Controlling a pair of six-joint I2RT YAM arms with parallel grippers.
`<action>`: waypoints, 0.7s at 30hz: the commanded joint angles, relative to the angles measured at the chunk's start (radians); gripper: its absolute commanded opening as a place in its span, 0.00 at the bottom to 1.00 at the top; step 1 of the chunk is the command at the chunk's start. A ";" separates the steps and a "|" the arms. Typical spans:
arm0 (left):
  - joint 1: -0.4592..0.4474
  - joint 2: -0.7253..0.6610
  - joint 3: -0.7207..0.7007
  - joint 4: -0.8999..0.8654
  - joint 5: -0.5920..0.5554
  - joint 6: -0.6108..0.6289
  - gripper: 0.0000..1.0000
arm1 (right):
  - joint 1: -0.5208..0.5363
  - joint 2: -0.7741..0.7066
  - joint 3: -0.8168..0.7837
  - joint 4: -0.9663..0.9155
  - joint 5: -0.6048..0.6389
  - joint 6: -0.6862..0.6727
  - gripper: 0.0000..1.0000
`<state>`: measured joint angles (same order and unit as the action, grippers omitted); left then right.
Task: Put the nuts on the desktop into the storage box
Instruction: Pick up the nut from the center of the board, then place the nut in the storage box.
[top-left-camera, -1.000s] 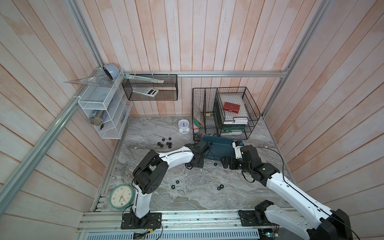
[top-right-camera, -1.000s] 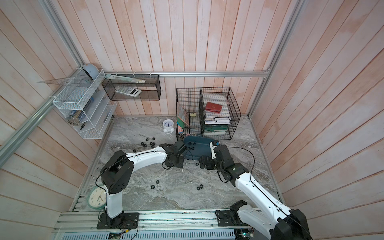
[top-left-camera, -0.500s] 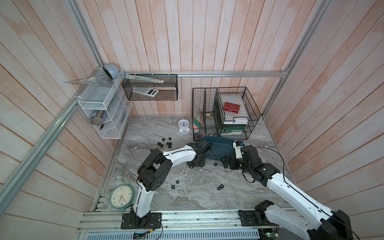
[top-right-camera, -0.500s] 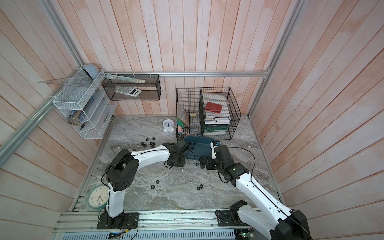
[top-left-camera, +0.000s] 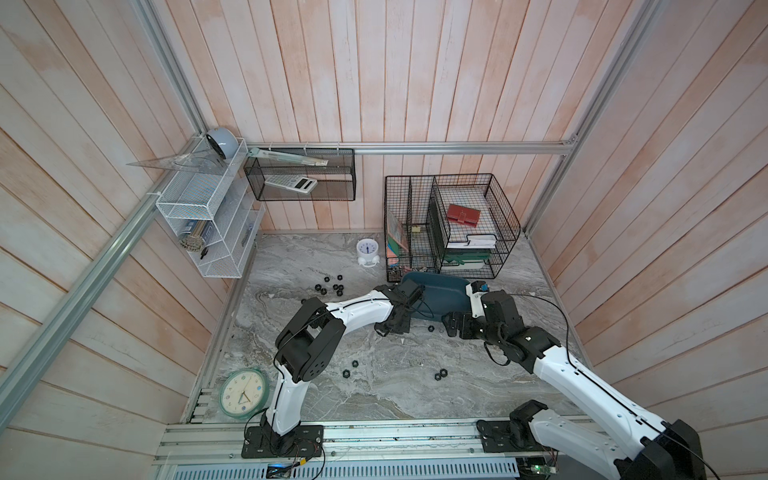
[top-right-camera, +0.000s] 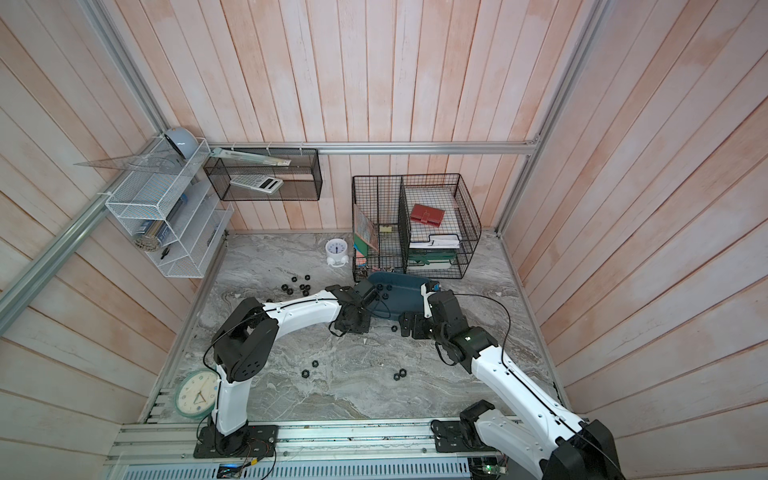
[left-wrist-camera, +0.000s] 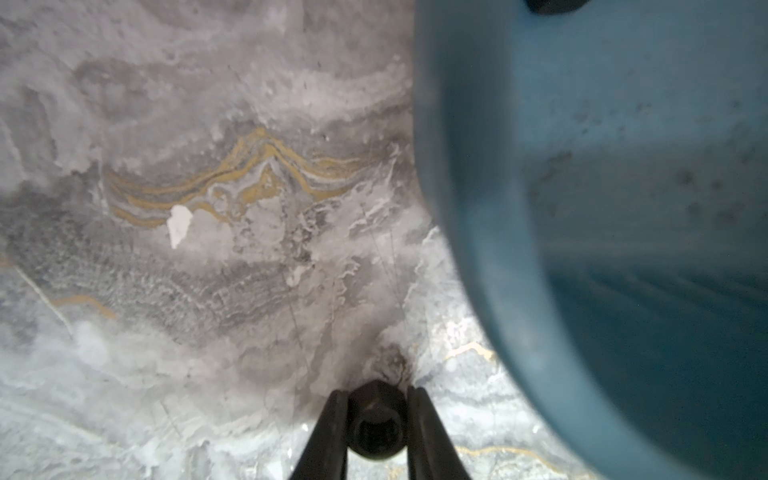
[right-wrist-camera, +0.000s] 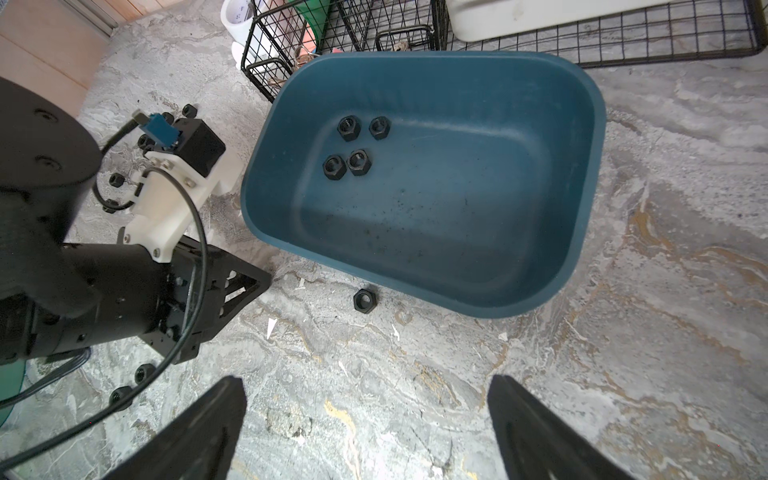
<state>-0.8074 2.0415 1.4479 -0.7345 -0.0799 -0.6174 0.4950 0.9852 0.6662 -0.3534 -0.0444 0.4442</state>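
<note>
The nut (left-wrist-camera: 376, 430) showed its hole to the left wrist camera, one corner pointing ahead, down at the desktop (left-wrist-camera: 208, 291) just beside the storage box (left-wrist-camera: 465, 208). Your left gripper (left-wrist-camera: 377, 395) was clamped on its two flat sides, the nut between the fingertips; your right gripper (right-wrist-camera: 365, 380) stood wide open, holding nothing.

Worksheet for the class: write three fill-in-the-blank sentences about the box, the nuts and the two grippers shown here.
The storage box holds ____ nuts. The left gripper has its jaws shut on a single ____. The right gripper has its jaws wide ____.
Missing words: four; nut; open.
</note>
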 joint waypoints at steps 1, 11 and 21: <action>-0.004 -0.009 0.038 -0.036 -0.027 0.011 0.24 | 0.004 -0.006 -0.012 -0.017 0.018 0.002 0.98; 0.008 -0.062 0.180 -0.095 -0.096 0.059 0.24 | 0.004 -0.012 -0.014 -0.018 0.047 0.003 0.98; 0.051 0.054 0.390 -0.095 -0.119 0.111 0.24 | 0.003 -0.018 -0.008 -0.027 0.064 0.001 0.98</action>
<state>-0.7635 2.0434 1.7897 -0.8207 -0.1703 -0.5423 0.4950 0.9768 0.6659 -0.3599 -0.0006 0.4442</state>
